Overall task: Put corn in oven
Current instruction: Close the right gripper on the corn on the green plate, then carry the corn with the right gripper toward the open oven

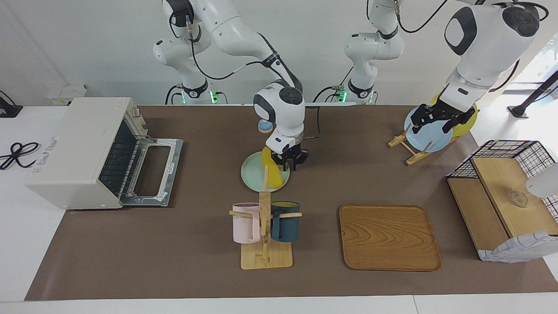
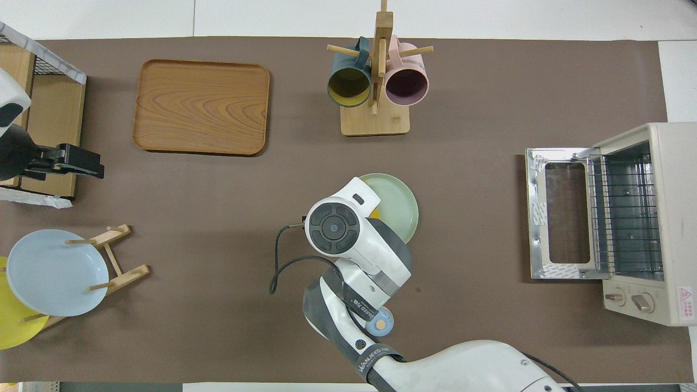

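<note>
The corn (image 1: pixel 272 173), a bright yellow cob, lies on a pale green plate (image 1: pixel 253 174) in the middle of the table. My right gripper (image 1: pixel 288 165) is low over the plate, at its rim on the side toward the left arm. From overhead the right wrist covers most of the cob and only a yellow sliver (image 2: pixel 374 211) shows. The off-white oven (image 1: pixel 80 150) stands at the right arm's end of the table, its door (image 1: pixel 153 171) dropped open and its rack showing (image 2: pixel 626 209). My left gripper (image 1: pixel 437 122) waits in the air beside the shelf basket.
A wooden mug stand (image 1: pixel 266 226) with a pink and a dark blue mug stands farther from the robots than the green plate. A wooden tray (image 1: pixel 388 237) lies beside it. A dish rack (image 1: pixel 409 150) holds a blue plate (image 1: pixel 429 133) and a yellow plate. A wire-and-wood shelf basket (image 1: pixel 508 200) stands at the left arm's end.
</note>
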Robot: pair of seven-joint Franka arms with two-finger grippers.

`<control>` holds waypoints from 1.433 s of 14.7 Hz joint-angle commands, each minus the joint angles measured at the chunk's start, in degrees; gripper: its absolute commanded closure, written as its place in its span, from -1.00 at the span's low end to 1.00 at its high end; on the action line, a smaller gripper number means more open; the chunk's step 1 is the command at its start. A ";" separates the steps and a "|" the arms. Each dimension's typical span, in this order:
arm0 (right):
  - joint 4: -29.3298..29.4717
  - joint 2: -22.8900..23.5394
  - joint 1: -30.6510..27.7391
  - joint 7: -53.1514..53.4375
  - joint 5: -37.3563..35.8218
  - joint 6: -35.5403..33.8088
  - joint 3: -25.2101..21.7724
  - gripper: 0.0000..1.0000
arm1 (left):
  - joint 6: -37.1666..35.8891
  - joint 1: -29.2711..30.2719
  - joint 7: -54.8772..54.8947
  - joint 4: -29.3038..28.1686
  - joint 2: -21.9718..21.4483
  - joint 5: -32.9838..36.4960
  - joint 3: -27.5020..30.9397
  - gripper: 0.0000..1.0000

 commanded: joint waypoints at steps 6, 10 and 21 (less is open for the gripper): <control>-0.87 -1.06 -0.79 -1.49 -0.41 -0.50 0.35 1.00 | 0.47 0.89 0.24 -0.18 -0.55 1.23 -0.47 -1.00; 0.54 -1.24 -0.96 -3.77 -1.72 -3.57 -0.17 1.00 | 0.47 0.89 0.24 -0.09 -0.55 1.23 -0.47 -1.00; 5.64 -12.83 -13.87 -21.52 -4.28 -28.27 -0.18 1.00 | 0.47 0.89 0.24 -0.09 -0.55 1.23 -0.47 -1.00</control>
